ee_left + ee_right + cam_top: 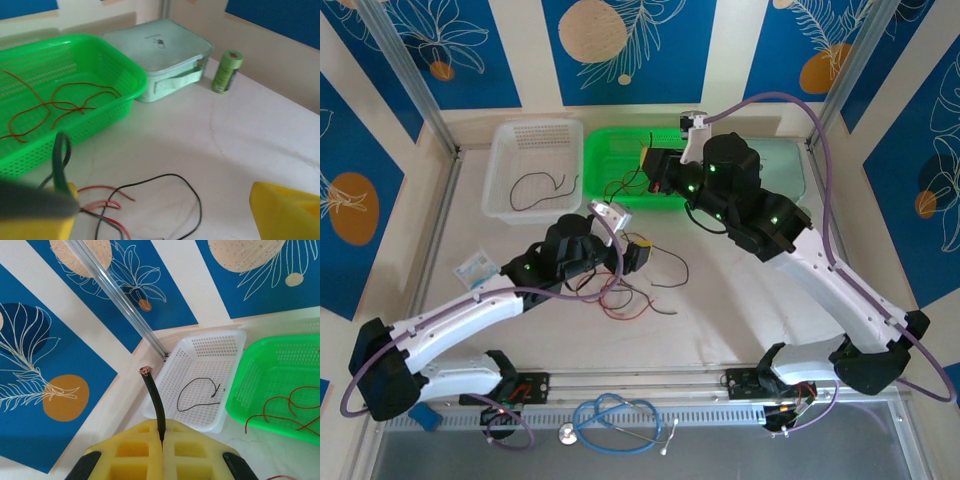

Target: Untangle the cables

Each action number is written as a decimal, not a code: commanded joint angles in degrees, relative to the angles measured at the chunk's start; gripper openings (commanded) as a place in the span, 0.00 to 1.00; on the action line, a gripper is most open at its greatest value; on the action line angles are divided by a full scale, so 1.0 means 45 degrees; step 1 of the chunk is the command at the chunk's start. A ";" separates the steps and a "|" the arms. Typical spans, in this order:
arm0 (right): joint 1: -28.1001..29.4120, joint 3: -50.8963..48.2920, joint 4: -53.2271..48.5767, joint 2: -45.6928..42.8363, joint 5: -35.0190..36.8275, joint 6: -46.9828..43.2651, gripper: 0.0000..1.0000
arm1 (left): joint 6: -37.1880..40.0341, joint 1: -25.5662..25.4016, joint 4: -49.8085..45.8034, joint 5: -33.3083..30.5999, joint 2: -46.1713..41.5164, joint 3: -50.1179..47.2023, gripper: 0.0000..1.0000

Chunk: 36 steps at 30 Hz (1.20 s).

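Note:
A tangle of red and black cables (630,292) lies on the table in front of the baskets. My left gripper (642,252) hovers well above it, open. In the left wrist view its yellow pads (287,212) frame a black loop (192,197) and red strands (102,204) that run up to the left pad. My right gripper (655,172) hangs over the green basket (605,140). It (161,440) is shut on a black cable (154,395) whose bare copper end sticks up. Red cables (65,102) lie in the green basket. One black cable (197,392) lies in the white basket (202,347).
A mint lidded box (160,50) stands right of the green basket, with a green can beside it. A blue stethoscope (615,415) lies on the front rail. A small packet (475,268) sits on the table by the left arm.

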 commanded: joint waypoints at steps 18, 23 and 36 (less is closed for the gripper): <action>0.0412 0.2387 -0.0593 0.0355 -0.0875 0.0000 0.00 | -0.0776 -0.0143 -0.3110 0.0387 -0.6156 -0.0903 0.93; 0.0399 0.2770 -0.0660 0.0986 -0.1739 -0.0837 0.00 | -0.0445 -0.0143 -0.3518 0.0569 -0.6037 0.0405 0.99; 0.0400 0.1448 0.0328 0.0745 -0.3485 -0.1496 0.00 | 0.1062 -0.0104 -0.5369 -0.0423 -0.2174 0.4974 0.97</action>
